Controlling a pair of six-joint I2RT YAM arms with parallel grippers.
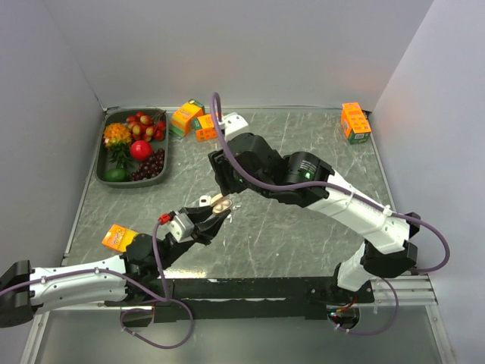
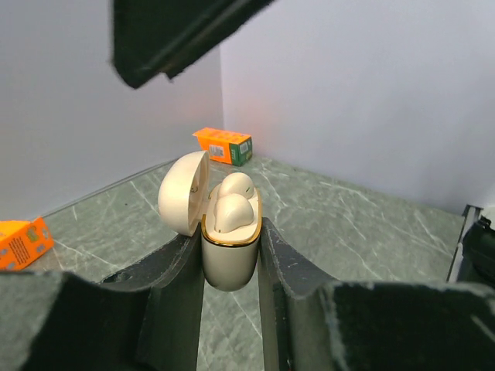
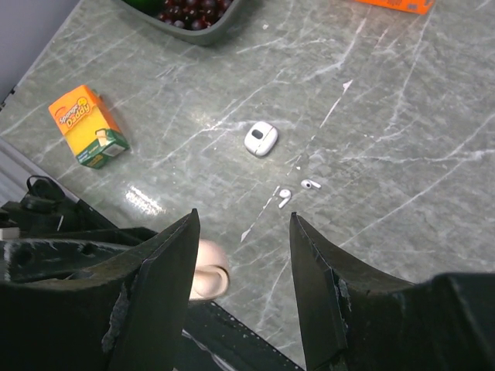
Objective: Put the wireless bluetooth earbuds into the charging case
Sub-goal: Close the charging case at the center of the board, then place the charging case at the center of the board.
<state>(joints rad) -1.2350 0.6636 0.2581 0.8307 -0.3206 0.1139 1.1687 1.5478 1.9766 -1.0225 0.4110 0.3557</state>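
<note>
My left gripper (image 2: pixel 230 232) is shut on a cream charging case (image 2: pixel 230 263) with a gold rim and holds it upright above the table. Its lid (image 2: pixel 184 193) is open, and two cream earbud shapes (image 2: pixel 232 210) sit inside. The case also shows in the top view (image 1: pixel 220 203). My right gripper (image 3: pixel 244 224) is open and empty, hovering just above the case (image 3: pixel 210 270); it shows in the top view (image 1: pixel 226 182). Two tiny white earbuds (image 3: pixel 285 196) (image 3: pixel 310 185) lie loose on the table beyond it, near a small white case (image 3: pixel 261 138).
A dark tray (image 1: pixel 102 163) of fruit stands at the back left. Orange cartons lie at the back middle (image 1: pixel 193 120), the back right (image 1: pixel 355 121) and the front left (image 1: pixel 119 237). White walls enclose the table on three sides.
</note>
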